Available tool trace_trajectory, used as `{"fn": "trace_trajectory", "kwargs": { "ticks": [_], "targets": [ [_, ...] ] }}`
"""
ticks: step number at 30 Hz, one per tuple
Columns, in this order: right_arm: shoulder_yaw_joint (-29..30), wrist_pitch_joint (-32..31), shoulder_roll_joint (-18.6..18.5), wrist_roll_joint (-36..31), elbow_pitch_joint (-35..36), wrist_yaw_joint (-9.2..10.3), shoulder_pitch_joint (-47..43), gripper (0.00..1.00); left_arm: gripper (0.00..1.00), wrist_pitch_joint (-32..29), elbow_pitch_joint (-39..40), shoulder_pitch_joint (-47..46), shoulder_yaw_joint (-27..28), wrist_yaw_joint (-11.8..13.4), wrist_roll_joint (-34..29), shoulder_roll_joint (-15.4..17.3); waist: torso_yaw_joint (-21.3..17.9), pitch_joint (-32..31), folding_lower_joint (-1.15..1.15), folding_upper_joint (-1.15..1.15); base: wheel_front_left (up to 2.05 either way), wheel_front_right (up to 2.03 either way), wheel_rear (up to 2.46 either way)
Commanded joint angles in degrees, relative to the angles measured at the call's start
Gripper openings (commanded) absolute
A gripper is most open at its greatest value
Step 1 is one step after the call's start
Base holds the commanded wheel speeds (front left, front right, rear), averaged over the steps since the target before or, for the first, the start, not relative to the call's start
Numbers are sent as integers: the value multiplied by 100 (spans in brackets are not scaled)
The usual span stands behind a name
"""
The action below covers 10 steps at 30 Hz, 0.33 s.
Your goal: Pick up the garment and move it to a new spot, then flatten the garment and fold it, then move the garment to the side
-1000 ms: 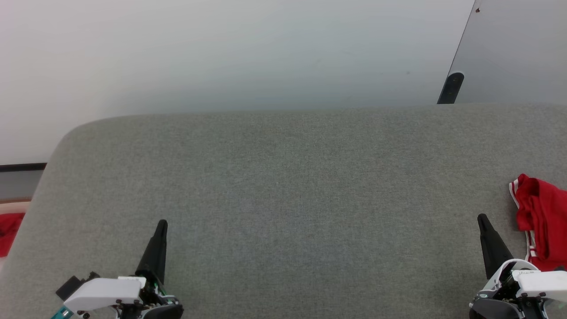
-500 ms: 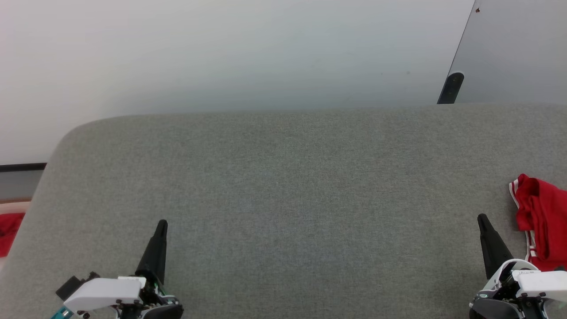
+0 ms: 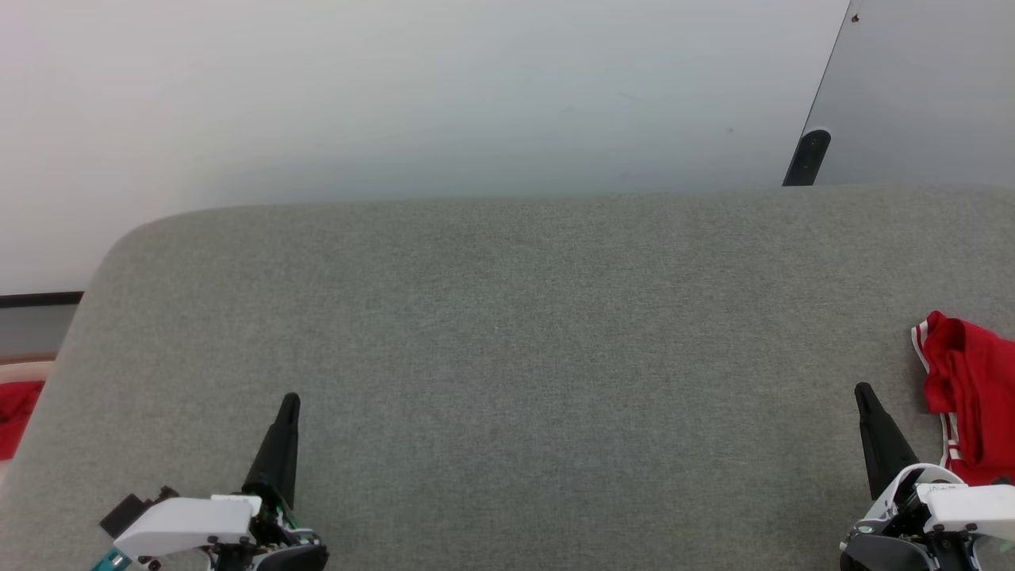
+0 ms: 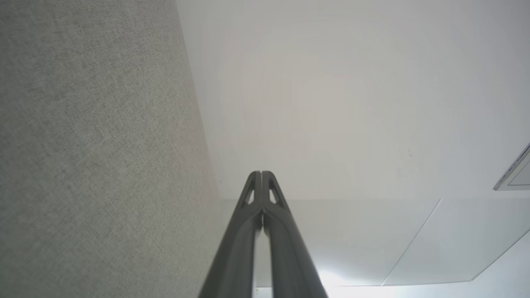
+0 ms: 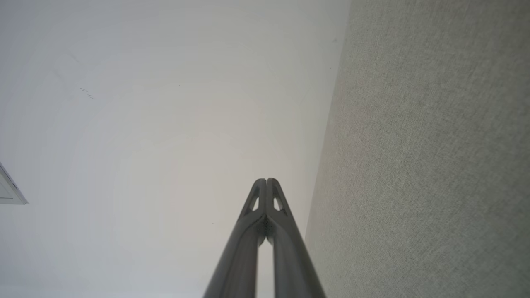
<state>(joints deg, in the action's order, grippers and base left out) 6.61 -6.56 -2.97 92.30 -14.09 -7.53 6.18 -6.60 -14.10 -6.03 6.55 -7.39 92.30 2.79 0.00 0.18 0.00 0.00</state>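
Big grey pad [image 3: 507, 333] ahead of me, shirt [image 3: 971, 388] bunched up over on its right side, just beside my right gripper [image 3: 861, 388]. That one and my left gripper [image 3: 291, 399] both have jaws pressed together, holding nothing. Small red scrap [image 3: 16, 404] off the pad's left.

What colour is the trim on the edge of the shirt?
White with thin red stripes, along the edge of the red shirt. It shows best in the head view.
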Motion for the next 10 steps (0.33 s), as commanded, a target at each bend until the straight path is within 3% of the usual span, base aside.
{"fn": "trace_trajectory", "kwargs": {
  "ticks": [1, 10],
  "targets": [
    [-17, -5, 19, 22, -3, 8, 21, 0, 0, -7, -6, -54, 6, -25, 20, 5, 0, 0, 0, 0, 0, 0, 0],
    [-17, -5, 19, 22, -3, 8, 21, 0, 0, -7, -6, -54, 6, -25, 20, 5, 0, 0, 0, 0, 0, 0, 0]
  ]
}}
